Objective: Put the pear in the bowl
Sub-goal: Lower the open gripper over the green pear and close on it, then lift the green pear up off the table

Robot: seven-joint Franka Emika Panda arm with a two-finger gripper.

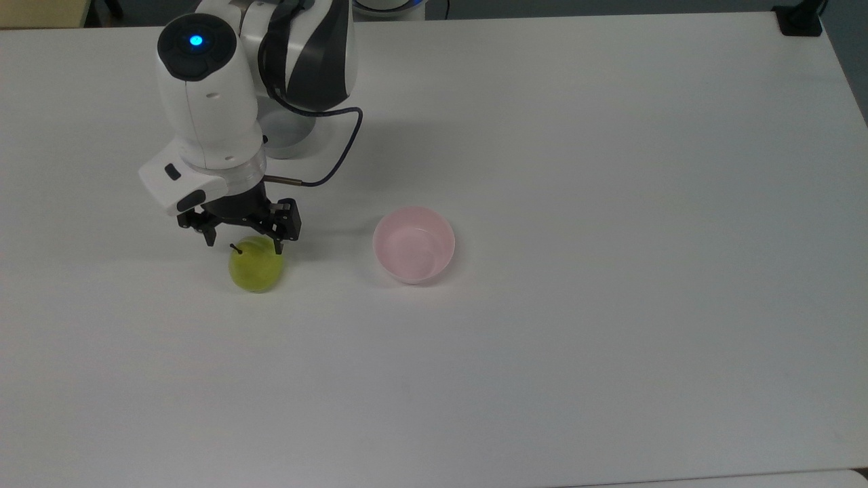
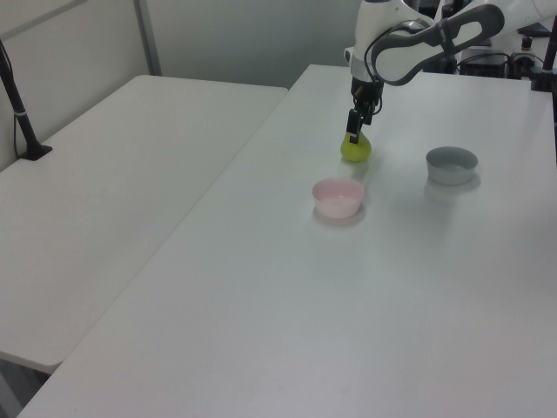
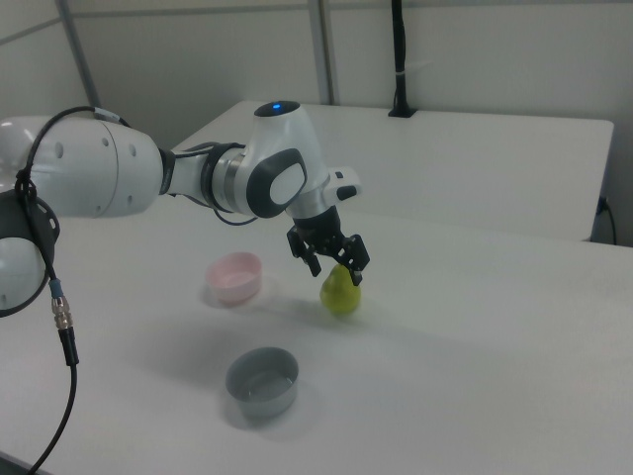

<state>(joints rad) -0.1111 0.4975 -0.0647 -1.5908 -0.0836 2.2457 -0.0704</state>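
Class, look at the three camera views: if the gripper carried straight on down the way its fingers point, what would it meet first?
Most likely the pear: the open gripper hangs just above it, fingers astride its top. Below that comes the table.

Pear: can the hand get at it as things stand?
Probably yes. The hand is open just above the pear, which stands alone on the table, apart from the pink bowl.
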